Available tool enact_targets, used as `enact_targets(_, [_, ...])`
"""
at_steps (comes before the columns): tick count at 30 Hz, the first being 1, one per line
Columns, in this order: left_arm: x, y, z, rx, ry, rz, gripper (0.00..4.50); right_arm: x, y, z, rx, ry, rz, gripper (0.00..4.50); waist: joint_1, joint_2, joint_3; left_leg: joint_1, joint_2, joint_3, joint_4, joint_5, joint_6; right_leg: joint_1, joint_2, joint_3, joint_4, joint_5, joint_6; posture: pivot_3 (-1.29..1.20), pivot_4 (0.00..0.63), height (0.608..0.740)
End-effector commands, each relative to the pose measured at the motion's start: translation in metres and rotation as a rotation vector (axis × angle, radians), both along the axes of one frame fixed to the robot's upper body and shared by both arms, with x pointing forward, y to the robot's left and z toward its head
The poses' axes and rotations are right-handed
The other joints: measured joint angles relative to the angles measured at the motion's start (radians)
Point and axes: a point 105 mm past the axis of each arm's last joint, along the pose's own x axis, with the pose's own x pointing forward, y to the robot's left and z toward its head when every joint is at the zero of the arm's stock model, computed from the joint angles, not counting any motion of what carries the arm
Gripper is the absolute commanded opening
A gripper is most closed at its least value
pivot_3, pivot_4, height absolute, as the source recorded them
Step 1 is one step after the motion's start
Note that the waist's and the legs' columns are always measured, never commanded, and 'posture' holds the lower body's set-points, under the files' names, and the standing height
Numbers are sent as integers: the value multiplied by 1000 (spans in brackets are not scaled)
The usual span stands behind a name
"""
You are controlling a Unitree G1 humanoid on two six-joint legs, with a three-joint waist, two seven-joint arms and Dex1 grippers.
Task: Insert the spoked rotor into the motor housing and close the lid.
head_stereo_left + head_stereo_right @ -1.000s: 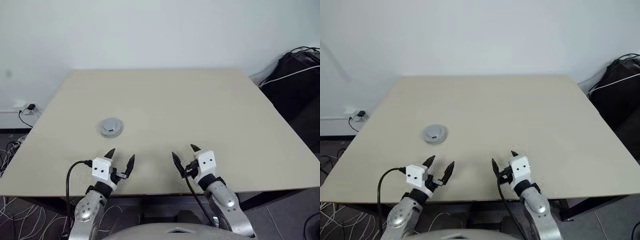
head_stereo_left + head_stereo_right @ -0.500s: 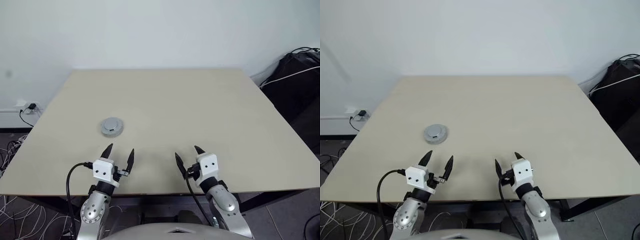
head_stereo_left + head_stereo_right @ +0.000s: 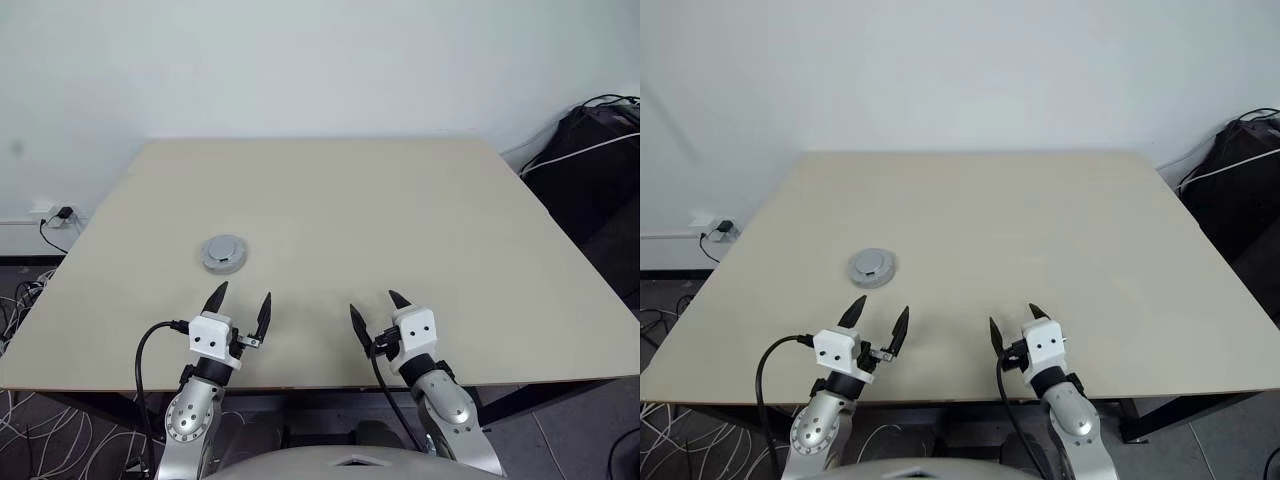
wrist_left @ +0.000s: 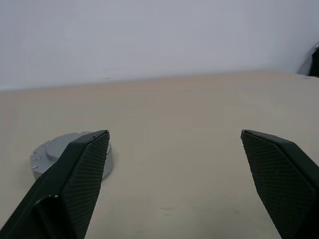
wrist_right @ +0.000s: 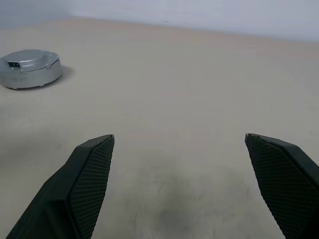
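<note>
Left eye view: the closed grey motor housing (image 3: pixel 223 253) sits unmoved toward the table's (image 3: pixel 400 220) left edge. Both the left gripper (image 3: pixel 240 306) and right gripper (image 3: pixel 377 309) hover wide open and empty over the near edge, the left gripper's fingers now tipped slightly further upward.

Beige table (image 3: pixel 400 220) against a plain white wall (image 3: pixel 300 60), cables (image 3: pixel 20 300) on the floor beside it.
</note>
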Motion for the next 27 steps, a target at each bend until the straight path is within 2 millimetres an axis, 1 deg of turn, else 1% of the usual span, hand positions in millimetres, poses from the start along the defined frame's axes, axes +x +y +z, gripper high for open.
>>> enact_targets(1, [1, -1, 6, -9, -29, 8, 4465, 6, -2, 16, 11, -68, -14, 4500, 0, 0, 0, 0, 0, 0, 0, 0, 0, 0, 0, 0, 0, 0, 0, 0, 0, 740])
enact_targets(21, [1, -3, -1, -50, 12, 19, 4465, 7, -4, 16, 23, -51, -34, 4500, 0, 0, 0, 0, 0, 0, 0, 0, 0, 0, 0, 0, 0, 0, 0, 0, 0, 740])
enact_targets(22, [1, -2, -1, -54, 15, 28, 4294, 7, -4, 16, 28, -47, -37, 4316, 0, 0, 0, 0, 0, 0, 0, 0, 0, 0, 0, 0, 0, 0, 0, 0, 0, 740])
enact_targets(24, [2, 0, -2, -53, 18, 41, 3817, 7, -4, 15, 34, -40, -40, 3864, 0, 0, 0, 0, 0, 0, 0, 0, 0, 0, 0, 0, 0, 0, 0, 0, 0, 740])
enact_targets(27, [2, 2, -3, -53, 26, 49, 2858, 7, -4, 14, 37, -34, -42, 2905, 0, 0, 0, 0, 0, 0, 0, 0, 0, 0, 0, 0, 0, 0, 0, 0, 0, 740])
